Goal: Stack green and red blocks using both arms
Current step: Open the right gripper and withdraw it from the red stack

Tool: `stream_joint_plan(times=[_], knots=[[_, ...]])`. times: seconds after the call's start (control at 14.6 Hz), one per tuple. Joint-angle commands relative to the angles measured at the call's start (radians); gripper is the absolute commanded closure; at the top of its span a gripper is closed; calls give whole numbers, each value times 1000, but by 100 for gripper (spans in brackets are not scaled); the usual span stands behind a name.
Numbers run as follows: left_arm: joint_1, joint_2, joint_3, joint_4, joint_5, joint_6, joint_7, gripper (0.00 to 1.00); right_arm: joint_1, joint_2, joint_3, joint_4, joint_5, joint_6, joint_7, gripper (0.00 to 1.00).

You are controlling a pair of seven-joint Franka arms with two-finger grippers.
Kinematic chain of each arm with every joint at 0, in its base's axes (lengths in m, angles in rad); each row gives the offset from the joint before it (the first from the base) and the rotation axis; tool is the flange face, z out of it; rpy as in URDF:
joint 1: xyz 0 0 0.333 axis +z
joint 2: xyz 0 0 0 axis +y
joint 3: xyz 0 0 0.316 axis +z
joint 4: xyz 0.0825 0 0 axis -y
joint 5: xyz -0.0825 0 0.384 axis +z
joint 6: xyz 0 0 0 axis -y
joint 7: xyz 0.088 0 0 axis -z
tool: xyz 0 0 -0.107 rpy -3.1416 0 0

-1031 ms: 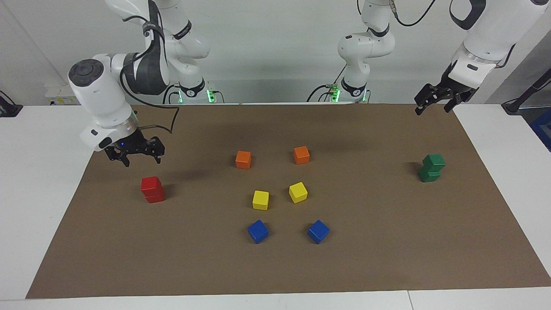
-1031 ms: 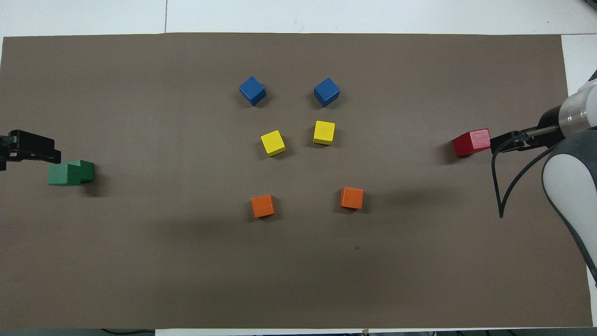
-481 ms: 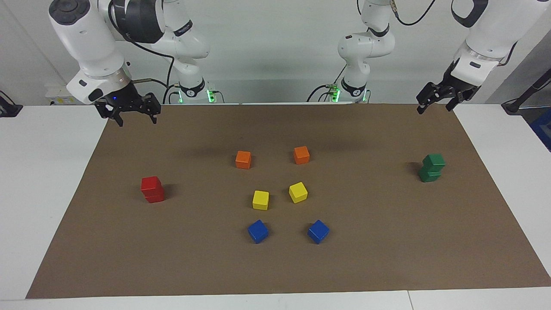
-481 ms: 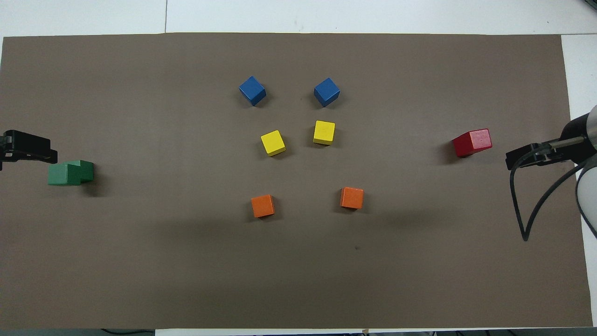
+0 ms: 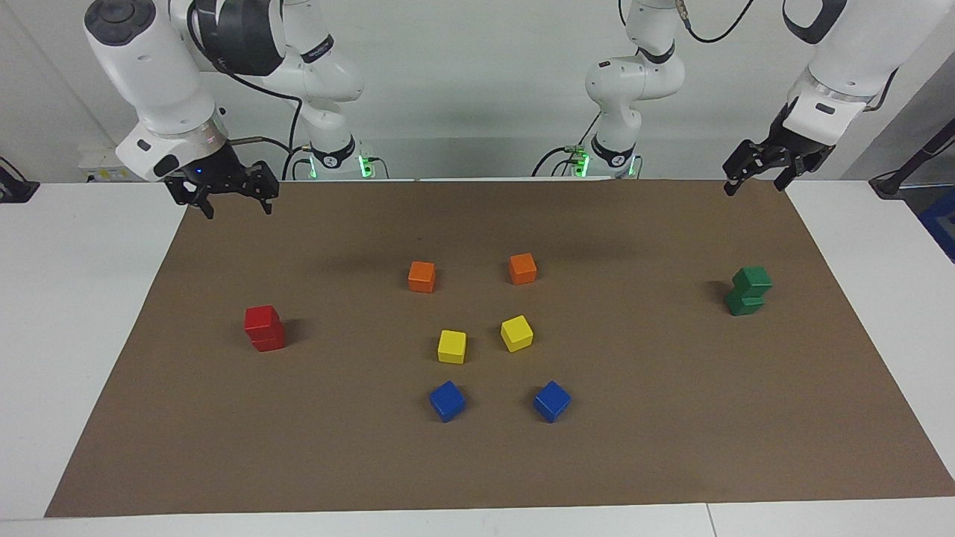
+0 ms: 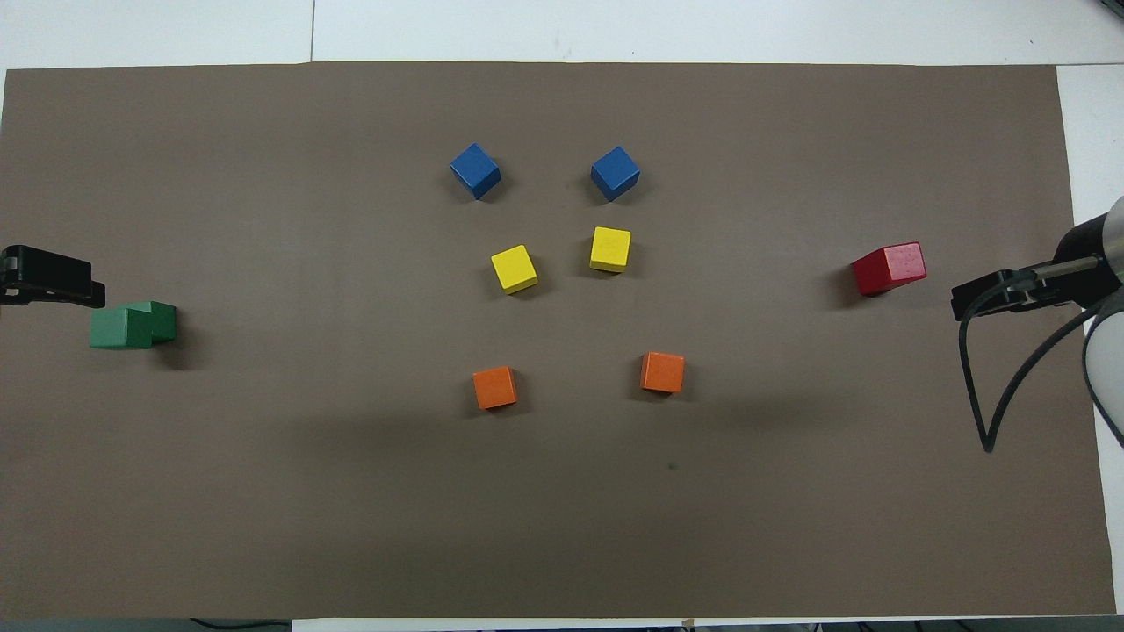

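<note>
Facing view
Red stack [image 5: 263, 327]: two matte cubes, squarely stacked, on the brown mat [image 5: 477, 462], well below the right gripper [image 5: 221, 195]; no contact.
Right jaws: wide, empty.
Green stack [image 5: 747, 290]: upper cube offset on the lower one, well below the left gripper [image 5: 768, 171].
Left jaws: wide, empty.
Change: a second ago the right gripper hung slightly lower and nearer the red stack; it now sits high at the mat's edge.

Overhead view
Red stack [image 6: 889, 268]: apart from the right gripper [image 6: 997, 294].
Green stack [image 6: 132, 325]: just beside the left gripper [image 6: 48, 276].
</note>
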Motion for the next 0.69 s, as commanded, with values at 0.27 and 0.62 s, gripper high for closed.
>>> stream_joint_plan(times=[0.27,0.62], knots=[[-6,-12,2,-4,-11,12,-5,0,-11,18,6,52,44,-60,41,0],[-10,-12,1,-4,-11,12,-5,0,-11,18,6,52,44,-57,43,0]])
